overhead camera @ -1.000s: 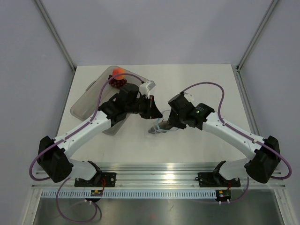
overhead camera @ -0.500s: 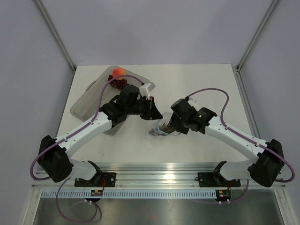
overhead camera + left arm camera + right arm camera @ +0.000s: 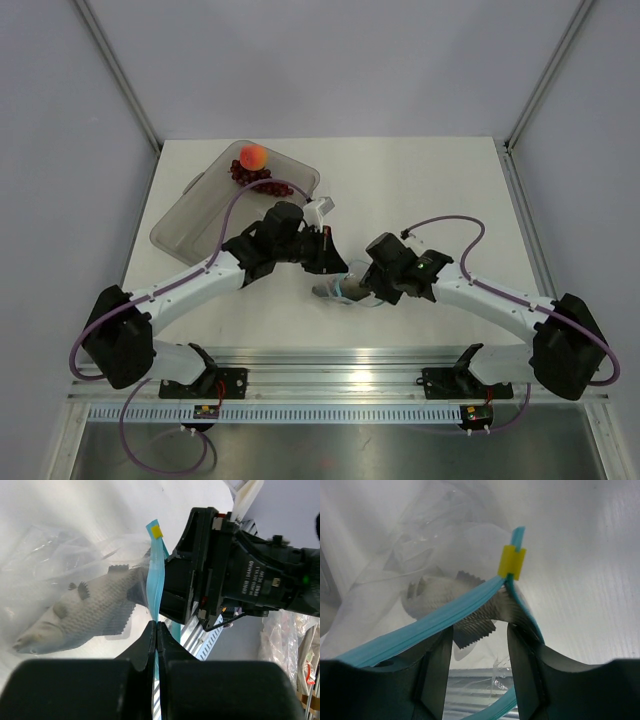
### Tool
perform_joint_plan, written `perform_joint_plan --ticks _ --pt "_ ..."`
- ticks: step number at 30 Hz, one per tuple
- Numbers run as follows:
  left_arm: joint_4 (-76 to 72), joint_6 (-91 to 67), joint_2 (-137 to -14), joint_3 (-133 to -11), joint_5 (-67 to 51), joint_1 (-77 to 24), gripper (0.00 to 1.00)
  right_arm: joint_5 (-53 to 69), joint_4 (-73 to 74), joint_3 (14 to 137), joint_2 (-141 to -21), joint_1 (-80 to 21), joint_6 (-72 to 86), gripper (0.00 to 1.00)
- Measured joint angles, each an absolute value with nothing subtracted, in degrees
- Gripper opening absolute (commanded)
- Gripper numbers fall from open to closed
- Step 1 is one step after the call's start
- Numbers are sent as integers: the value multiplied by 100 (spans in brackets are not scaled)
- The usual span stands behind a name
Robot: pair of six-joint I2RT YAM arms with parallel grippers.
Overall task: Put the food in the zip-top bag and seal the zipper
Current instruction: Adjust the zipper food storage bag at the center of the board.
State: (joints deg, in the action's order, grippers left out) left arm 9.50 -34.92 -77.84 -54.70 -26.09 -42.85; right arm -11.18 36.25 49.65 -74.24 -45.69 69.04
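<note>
The clear zip-top bag [image 3: 345,291] lies near the table's front middle, between both grippers. A grey toy fish [image 3: 85,612] is inside it, also showing in the right wrist view [image 3: 465,605]. My left gripper [image 3: 156,630] is shut on the blue-teal zipper [image 3: 156,580] strip. My right gripper [image 3: 480,645] is open at the bag's mouth, with one teal zipper [image 3: 455,612] edge over each finger and a yellow slider [image 3: 512,561] at the strip's end. The orange-red peach [image 3: 253,156] and dark grapes [image 3: 250,176] sit in the tray's far corner.
The large translucent grey tray [image 3: 190,225] lies at the back left, just behind my left arm. The metal rail and arm bases run along the near edge.
Both grippers have moved toward the near edge, taking the bag with them. My left arm now covers less of the tray, so more of the grapes show.
</note>
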Motion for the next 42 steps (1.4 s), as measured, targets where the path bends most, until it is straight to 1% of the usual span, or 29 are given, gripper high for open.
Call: perform_joint_plan --ticks 3,14,18,24,28,35,39,42 --pt "882 -3540 -7776 -5430 -2574 -4303 0 -1100 3422 4652 -7373 -4569 7102 55" --pt "701 -3616 -7734 -5426 -2523 -4318 0 -1118 2574 4088 -7122 -4569 7631 54" --pt "637 -3662 -7734 -5422 -2530 -4324 0 -1284 2126 3658 -6987 -4569 7896 52" --pt "624 -3719 -7734 -5422 -2567 -4329 0 -1616 1402 2930 -6473 -4569 8235 48" --pt "607 -3719 -7734 -5422 -2635 -4335 0 -1798 1028 2764 -6237 -4569 8250 44" --pt "526 -3719 -7819 -5422 -2755 -4342 0 -1909 329 2683 -6254 -4569 8145 41" --pt "493 -3721 -7913 -5422 -2818 -4359 0 -1876 -156 2613 -6547 -4569 8038 41" --pt "489 -3721 -7931 -5422 -2834 -4362 0 -1820 -486 2600 -6775 -4569 7955 43"
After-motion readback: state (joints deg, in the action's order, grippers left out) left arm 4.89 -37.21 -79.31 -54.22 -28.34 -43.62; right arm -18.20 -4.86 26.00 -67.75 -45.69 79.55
